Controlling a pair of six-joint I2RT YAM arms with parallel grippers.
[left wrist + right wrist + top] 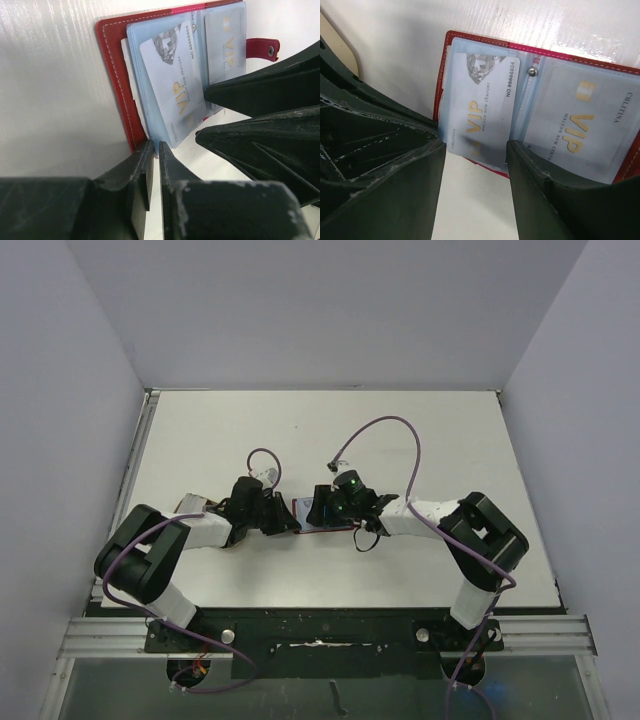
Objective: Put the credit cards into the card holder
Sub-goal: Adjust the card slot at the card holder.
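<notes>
Alignment matters: the credit card [482, 105] sits tilted, half inside the open card holder [470, 39]. Our right gripper [476, 147] straddles it, fingers wide; our left gripper [152, 160], nearly closed, meets the holder's edge. We should square it before pushing.

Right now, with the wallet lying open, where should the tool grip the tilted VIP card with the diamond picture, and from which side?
Probably take the tilted card by its free short end, which overhangs the red card holder. Come from that side, where the open right tool sits, one finger on each long edge; the rest lies flat on the holder, offering no purchase.
</notes>
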